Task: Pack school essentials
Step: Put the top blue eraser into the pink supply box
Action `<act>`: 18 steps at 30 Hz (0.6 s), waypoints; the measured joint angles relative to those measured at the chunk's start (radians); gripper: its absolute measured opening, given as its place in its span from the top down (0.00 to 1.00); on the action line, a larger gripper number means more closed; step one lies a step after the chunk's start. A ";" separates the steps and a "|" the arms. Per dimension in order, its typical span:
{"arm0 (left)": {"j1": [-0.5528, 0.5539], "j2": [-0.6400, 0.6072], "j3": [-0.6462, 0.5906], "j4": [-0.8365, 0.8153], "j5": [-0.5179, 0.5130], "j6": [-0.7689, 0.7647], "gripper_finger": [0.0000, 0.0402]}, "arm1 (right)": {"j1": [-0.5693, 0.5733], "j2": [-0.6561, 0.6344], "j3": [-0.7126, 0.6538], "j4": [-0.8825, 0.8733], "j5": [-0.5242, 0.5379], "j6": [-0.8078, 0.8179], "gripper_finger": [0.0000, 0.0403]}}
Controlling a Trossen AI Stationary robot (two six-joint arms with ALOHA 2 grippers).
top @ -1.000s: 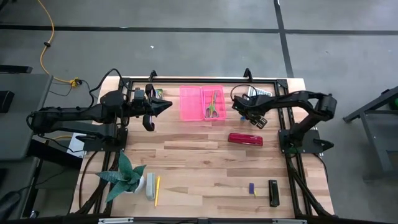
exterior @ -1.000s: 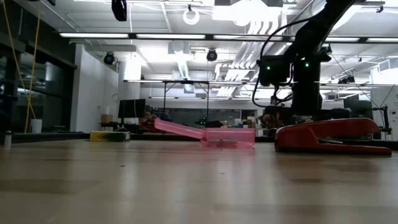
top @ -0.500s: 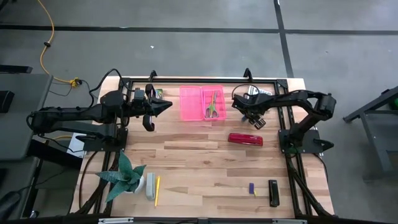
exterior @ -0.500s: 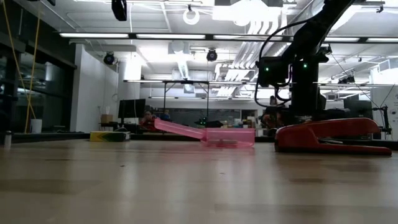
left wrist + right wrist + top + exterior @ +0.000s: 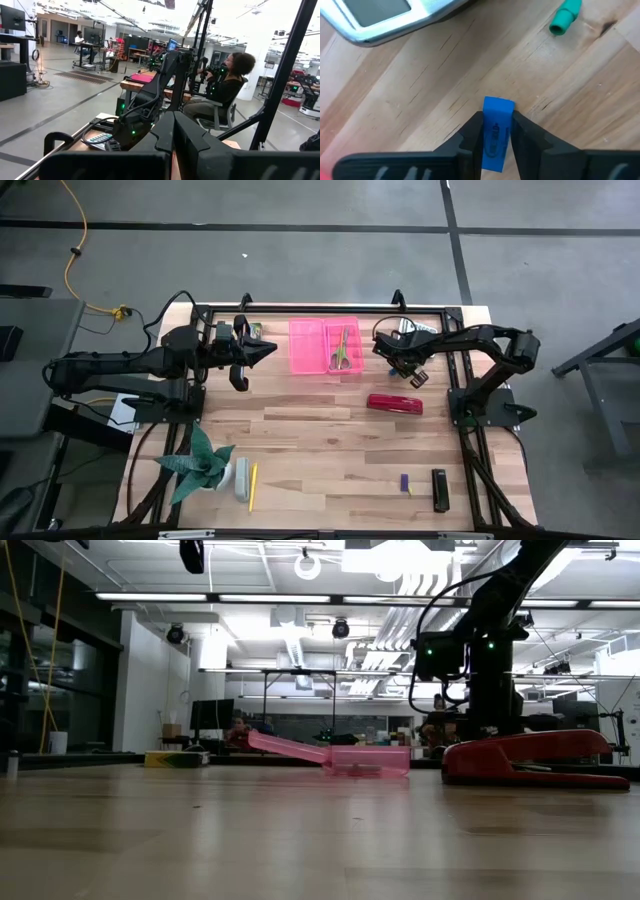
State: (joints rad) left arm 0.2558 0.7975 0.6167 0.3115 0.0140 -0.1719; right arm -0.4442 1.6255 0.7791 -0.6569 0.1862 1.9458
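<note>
A small blue eraser is between the pink open case and a silver calculator. My right gripper is shut on it, just right of the case. Green-handled scissors lie in the case's right half. A yellow pencil, a purple piece and a black piece rest flat near the table's front edge. My left gripper hovers shut left of the case, holding nothing. My right gripper pinches the blue eraser by its two long sides between both fingers. The fingers point almost straight down onto it. Its far end sticks out past the fingertips. I cannot tell whether it is lifted off the wood.
A red stapler lies right of centre. A green spiky plant stands at the front left beside a grey piece. A green cap lies near the calculator. A seated person shows beyond the table.
My right gripper has sunk a little toward the table beside the pink case, and its fingers have closed in on the blue eraser.
</note>
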 joint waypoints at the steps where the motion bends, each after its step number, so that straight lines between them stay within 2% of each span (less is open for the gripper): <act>1: 0.000 0.000 0.000 0.000 -0.001 0.000 1.00 | 0.000 -0.008 -0.001 -0.001 -0.001 -0.015 0.83; 8: 0.000 0.000 0.000 0.000 -0.015 0.000 1.00 | -0.001 -0.094 -0.007 -0.026 0.052 -0.109 0.83; 13: 0.000 0.000 0.000 0.000 -0.028 0.000 1.00 | 0.015 -0.195 -0.006 -0.046 0.081 -0.281 0.83; 18: 0.000 0.000 0.000 0.000 -0.027 -0.008 1.00 | 0.059 -0.347 -0.006 -0.020 0.134 -0.539 0.84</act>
State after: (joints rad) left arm 0.2554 0.7975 0.6167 0.3115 -0.0131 -0.1799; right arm -0.3849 1.2788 0.7731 -0.6772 0.3203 1.4066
